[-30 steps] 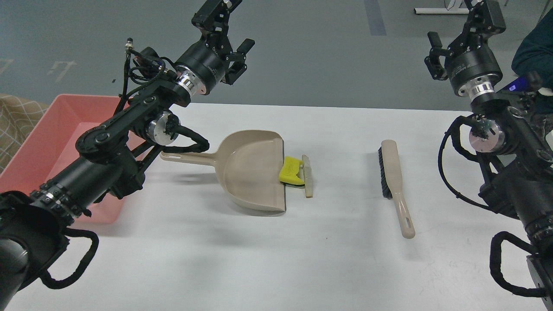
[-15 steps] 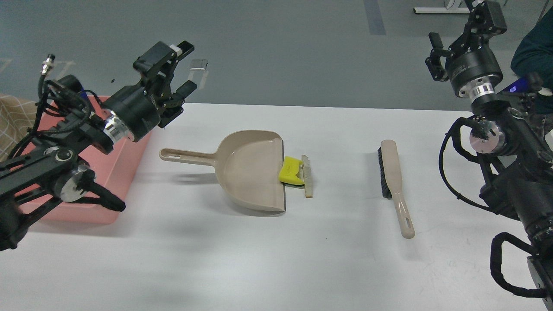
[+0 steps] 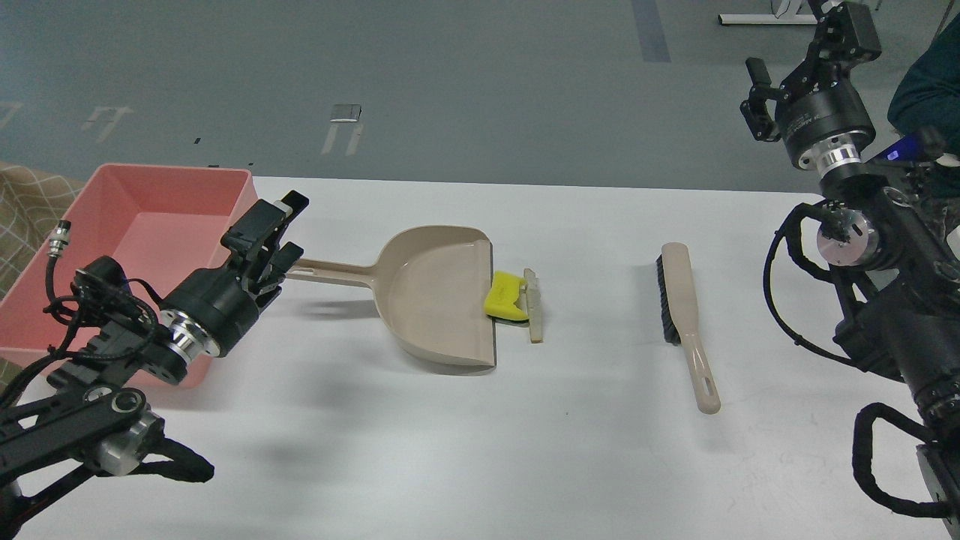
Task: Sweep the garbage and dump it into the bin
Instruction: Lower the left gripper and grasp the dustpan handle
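Observation:
The garbage lies mid-table at the open lip of the beige dustpan (image 3: 435, 300): a bright yellow chunk with a dark underside (image 3: 506, 296) and a thin beige-and-white slice (image 3: 533, 306) just right of it. The pink bin (image 3: 150, 232) stands at the table's far left. My left gripper (image 3: 289, 232) is well above the table, between the bin's right wall and the end of the dustpan handle (image 3: 330, 274), with its fingers apart and nothing in them. My right gripper (image 3: 844, 19) is raised at the top right, partly cut by the frame edge.
A beige brush with black bristles (image 3: 684, 315) lies right of the garbage, handle toward me. The white table (image 3: 480, 435) ends at its far edge behind the dustpan. A person in dark clothing (image 3: 930, 82) is at the far right.
My left arm has swung down and left from high above the table to a lower place, still well above it, near the end of the dustpan handle. The right arm, dustpan, brush and garbage have not moved.

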`<move>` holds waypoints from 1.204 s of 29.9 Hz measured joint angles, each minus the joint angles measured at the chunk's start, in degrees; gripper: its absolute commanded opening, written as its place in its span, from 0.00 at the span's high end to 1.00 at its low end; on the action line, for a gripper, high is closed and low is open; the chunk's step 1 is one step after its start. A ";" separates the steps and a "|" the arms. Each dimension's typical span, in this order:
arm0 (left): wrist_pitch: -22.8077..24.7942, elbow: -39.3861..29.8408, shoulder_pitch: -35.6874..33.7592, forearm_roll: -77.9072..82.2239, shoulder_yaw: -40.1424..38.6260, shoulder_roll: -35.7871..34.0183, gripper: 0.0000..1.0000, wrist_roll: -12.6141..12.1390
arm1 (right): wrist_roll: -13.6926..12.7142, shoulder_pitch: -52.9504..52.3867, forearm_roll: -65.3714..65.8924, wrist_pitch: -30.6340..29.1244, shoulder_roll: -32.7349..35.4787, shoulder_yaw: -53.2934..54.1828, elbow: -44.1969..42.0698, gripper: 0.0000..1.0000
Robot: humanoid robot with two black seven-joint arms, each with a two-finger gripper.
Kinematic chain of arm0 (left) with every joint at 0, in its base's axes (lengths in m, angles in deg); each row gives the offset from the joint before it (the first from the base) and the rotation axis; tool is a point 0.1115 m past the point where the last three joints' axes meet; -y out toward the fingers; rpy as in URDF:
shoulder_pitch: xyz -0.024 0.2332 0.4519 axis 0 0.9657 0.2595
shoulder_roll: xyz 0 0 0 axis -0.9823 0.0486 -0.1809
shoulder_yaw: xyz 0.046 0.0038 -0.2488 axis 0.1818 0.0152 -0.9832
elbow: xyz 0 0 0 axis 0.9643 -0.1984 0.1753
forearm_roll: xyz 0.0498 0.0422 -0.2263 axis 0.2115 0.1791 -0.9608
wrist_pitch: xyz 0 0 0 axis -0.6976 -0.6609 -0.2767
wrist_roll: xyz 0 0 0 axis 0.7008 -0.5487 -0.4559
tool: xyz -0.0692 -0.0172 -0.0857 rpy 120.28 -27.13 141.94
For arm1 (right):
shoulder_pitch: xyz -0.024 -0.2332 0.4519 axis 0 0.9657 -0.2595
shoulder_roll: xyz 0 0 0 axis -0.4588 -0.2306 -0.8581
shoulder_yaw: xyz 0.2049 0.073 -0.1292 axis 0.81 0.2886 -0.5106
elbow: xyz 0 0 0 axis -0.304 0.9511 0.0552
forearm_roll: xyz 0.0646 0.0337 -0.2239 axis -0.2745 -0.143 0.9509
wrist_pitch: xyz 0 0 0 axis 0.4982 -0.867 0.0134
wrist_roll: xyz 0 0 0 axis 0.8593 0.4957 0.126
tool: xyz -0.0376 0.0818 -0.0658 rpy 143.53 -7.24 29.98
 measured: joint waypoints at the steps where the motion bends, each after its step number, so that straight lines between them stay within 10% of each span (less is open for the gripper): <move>1: -0.20 0.62 0.30 0.35 0.00 0.87 0.02 0.00 | 0.00 0.04 0.00 0.00 0.00 0.00 0.00 0.00; 36: -2.50 22.40 1.87 0.98 -2.77 19.70 0.02 1.15 | 0.00 0.82 0.00 0.89 0.49 0.01 -0.01 0.00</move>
